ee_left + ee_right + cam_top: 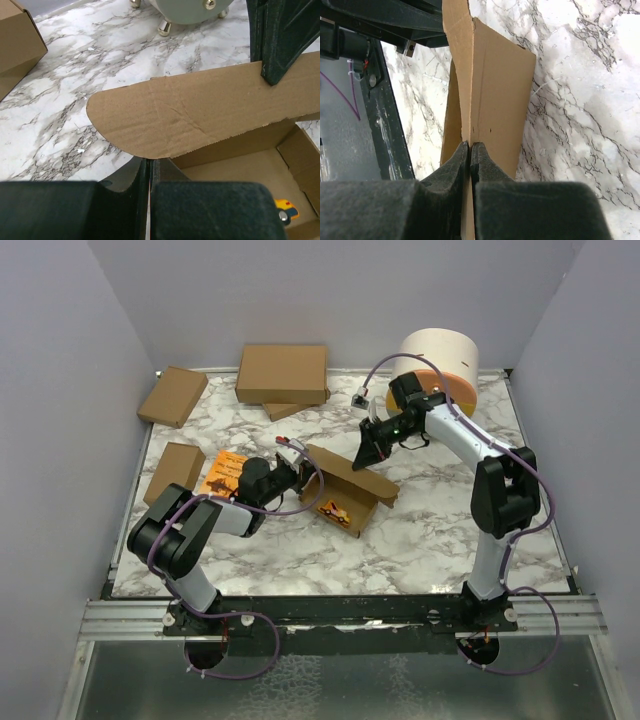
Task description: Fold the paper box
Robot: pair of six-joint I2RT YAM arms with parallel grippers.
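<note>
The paper box (352, 477) lies open at the table's middle, its long lid flap (200, 110) raised. An orange-yellow toy car (334, 509) lies inside it and also shows in the left wrist view (286, 209). My left gripper (297, 475) is at the box's left end, its jaws pressed together on a thin cardboard edge (149, 162). My right gripper (366, 454) is shut on the lid flap's far edge (470, 146). One of its fingers (274, 40) shows over the flap in the left wrist view.
An orange booklet (224, 472) and a small brown carton (173, 470) lie to the left. More brown cartons (282, 373) (172, 395) sit at the back left. A white and orange cylinder (440, 358) stands at the back right. Grey walls enclose the table.
</note>
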